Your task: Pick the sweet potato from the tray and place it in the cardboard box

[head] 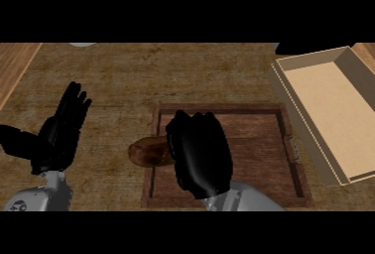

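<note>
Sweet potato (149, 152) sits at the tray's (219, 203) left rim, half under the right hand (198, 154), fingers straight and together; likely firm, lumpy, light, so grasp its middle; left hand (60, 134) rests open beyond; cardboard box (293, 94) waits right.

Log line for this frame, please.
stage: reaching | right hand open over tray, beside sweet potato at its left edge | left hand open, resting | cardboard box holds nothing
</note>
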### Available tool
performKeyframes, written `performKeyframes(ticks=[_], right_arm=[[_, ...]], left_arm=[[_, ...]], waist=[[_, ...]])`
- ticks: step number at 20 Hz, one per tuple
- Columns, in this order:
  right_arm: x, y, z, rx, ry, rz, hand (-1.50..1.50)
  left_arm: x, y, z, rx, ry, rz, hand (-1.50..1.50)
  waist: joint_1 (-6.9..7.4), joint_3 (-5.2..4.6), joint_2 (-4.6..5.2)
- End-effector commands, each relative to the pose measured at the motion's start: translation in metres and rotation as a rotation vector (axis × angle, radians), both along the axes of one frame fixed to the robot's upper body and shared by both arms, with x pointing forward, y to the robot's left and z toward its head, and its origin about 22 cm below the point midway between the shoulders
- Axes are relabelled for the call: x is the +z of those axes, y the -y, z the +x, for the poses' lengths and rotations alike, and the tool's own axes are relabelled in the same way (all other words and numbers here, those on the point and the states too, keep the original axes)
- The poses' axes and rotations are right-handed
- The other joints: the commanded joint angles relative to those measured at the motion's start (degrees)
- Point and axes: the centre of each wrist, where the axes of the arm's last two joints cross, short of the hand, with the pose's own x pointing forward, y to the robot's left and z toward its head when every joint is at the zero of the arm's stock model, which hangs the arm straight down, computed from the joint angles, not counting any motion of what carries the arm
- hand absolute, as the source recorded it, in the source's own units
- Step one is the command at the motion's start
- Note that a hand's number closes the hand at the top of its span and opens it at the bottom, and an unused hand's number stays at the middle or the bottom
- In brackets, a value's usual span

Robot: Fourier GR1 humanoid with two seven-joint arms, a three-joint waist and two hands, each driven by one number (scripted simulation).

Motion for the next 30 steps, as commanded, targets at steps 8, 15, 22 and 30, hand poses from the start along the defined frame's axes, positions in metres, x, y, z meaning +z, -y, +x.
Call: performKeyframes(ticks=[8, 15, 22, 30], right_arm=[[0.06, 0.068, 0.022, -0.367, 0.231, 0.175, 1.5], [0.078, 0.115, 0.035, -0.47, 0.152, 0.176, 1.5], [0.07, 0.184, 0.079, -0.582, 0.236, 0.116, 1.5], [0.045, 0.271, 0.125, -0.636, 0.222, -0.014, 1.5]], left_arm=[[-0.014, -0.019, -0.018, 0.0, -0.006, 0.004, 0.0], [0.005, -0.009, -0.015, -0.008, -0.005, 0.004, 0.0], [-0.011, -0.004, -0.001, -0.002, -0.004, -0.003, 0.0], [0.016, 0.004, -0.002, -0.021, 0.008, 0.002, 0.0]], waist=[[0.0, 0.01, 0.06], [0.11, 0.02, 0.0], [0.03, 0.02, 0.2], [0.67, 0.06, 0.29]])
